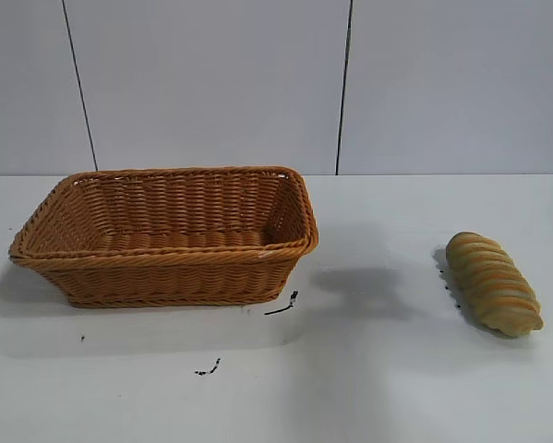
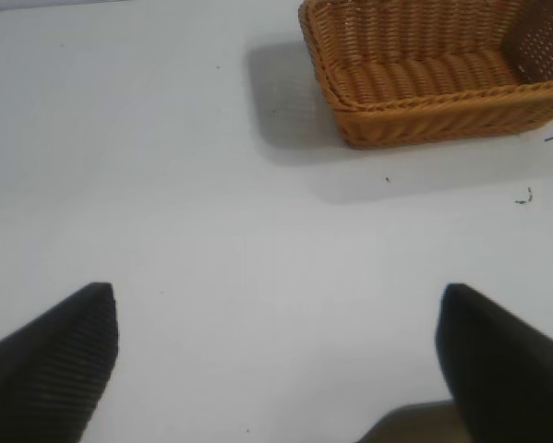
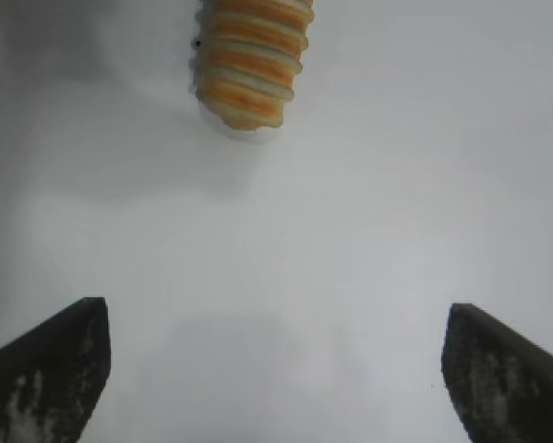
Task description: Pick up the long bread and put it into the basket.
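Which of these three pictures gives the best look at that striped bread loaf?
The exterior view: the long bread lies whole on the white table, right of the basket. The right wrist view shows only one end of it, beyond the right gripper's open fingers. The left wrist view shows none of it, only the basket.

The exterior view faces the back wall [image 1: 211, 83] across the counter [image 1: 378, 369], slightly from above; the left wrist view looks past its own tool [image 2: 276, 360] over the counter toward the basket [image 2: 424, 111], shared with the exterior; the right wrist view looks steeply down, close above the long bread [image 3: 251, 65].
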Robot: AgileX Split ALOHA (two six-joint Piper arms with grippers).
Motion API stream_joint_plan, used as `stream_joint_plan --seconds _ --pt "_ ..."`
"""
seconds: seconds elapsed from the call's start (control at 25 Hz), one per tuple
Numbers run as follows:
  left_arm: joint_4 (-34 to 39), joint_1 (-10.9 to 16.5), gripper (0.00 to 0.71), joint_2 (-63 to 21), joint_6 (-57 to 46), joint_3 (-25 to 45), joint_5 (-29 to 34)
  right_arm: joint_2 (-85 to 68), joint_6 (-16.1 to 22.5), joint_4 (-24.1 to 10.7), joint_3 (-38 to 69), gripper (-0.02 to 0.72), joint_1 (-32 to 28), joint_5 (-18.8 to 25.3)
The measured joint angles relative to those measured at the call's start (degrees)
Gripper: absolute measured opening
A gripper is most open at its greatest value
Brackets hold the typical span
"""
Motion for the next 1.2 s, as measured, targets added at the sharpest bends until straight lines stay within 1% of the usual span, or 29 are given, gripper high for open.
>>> stream_joint_plan --seconds 0.16,0.32,0.56,0.84,0.92,1.2 --pt "0.0 0.0 0.696 0.0 0.0 0.0 0.0 6.2 0.0 0.1 -5.4 0.672 0.0 -0.9" --pt "0.0 0.0 0.696 0.0 0.0 0.0 0.0 10.6 0.0 0.1 -7.9 0.672 0.0 -2.9" --pt "0.0 0.0 0.696 0.0 0.0 0.0 0.0 16.1 0.0 0.8 -8.3 0.672 0.0 -7.4" --pt "0.0 0.0 0.696 0.0 0.0 0.0 0.0 20.9 0.0 0.8 -8.3 0.672 1.7 -9.9" --pt "0.0 0.0 0.696 0.0 0.0 0.0 0.0 21.8 0.7 0.8 -8.3 0.672 1.7 -10.8" --pt "0.0 0.0 0.696 0.0 0.0 0.0 0.0 24.1 1.1 0.8 -8.3 0.672 1.8 -13.0"
